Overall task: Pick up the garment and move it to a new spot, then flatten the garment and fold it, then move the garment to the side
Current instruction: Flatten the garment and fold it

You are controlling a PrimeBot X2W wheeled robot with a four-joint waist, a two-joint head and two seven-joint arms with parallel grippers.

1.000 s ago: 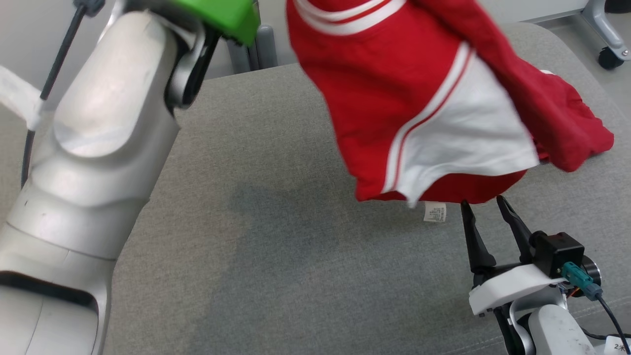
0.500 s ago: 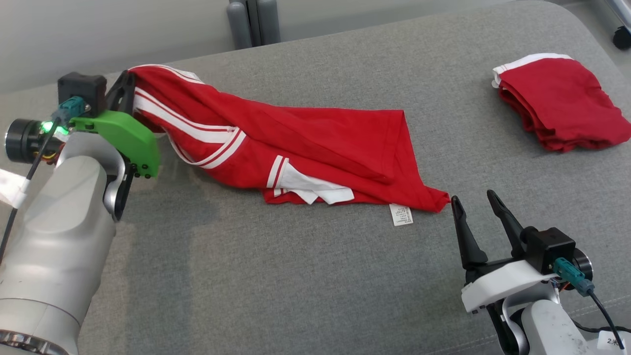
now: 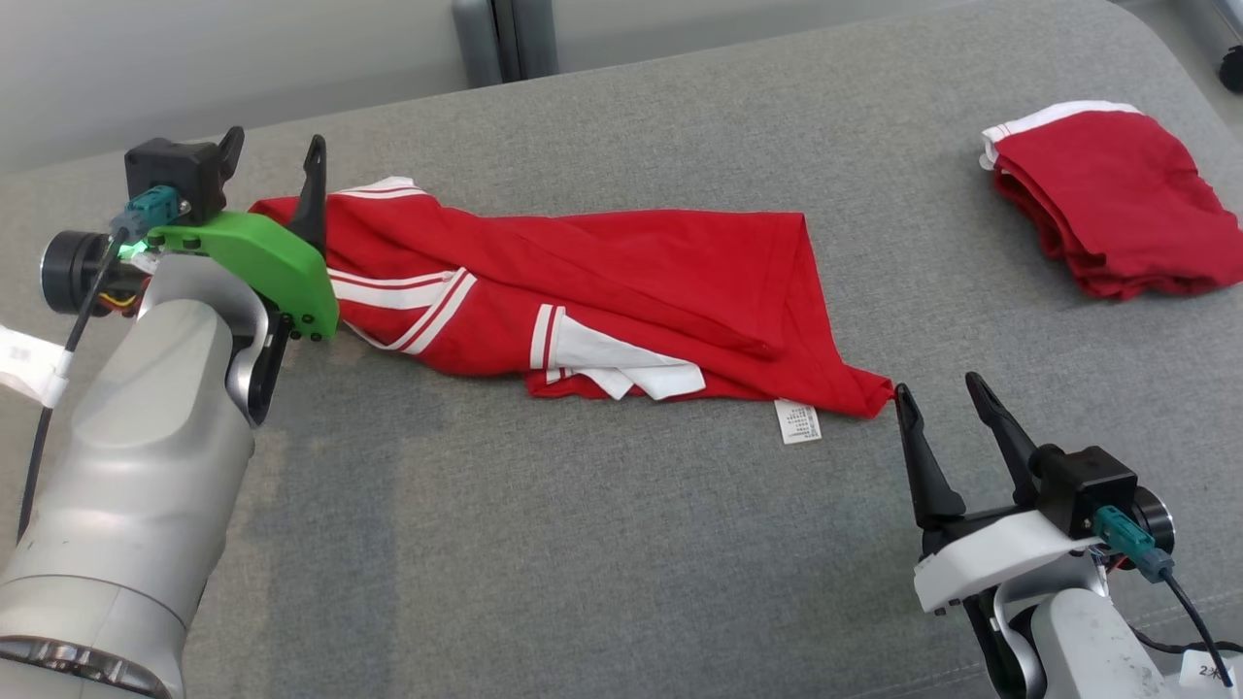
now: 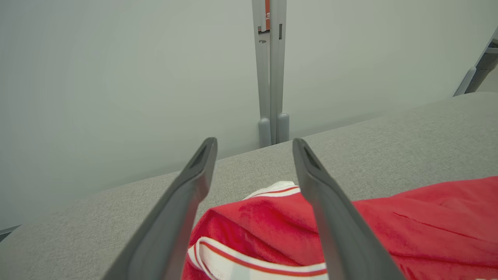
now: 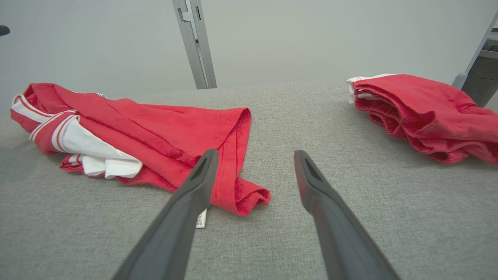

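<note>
1. Both spread wide and empty: left gripper (image 3: 274, 155) over the garment's (image 3: 631, 282) striped end, right gripper (image 3: 939, 388) just beside its hem corner.
2. Garment lies bunched on the grey cushion (image 3: 583, 544); relocation judged done.
3. Next step, flattening: pinch both ends, draw them apart.

The left end of the crumpled red, white-striped jersey garment (image 3: 621, 282) is hidden behind a green plastic bracket (image 3: 262, 262). The print on its small white label (image 3: 801, 423) cannot be read. A folded red cloth pile (image 5: 428, 112) is cut off by the right wrist view's right edge.
</note>
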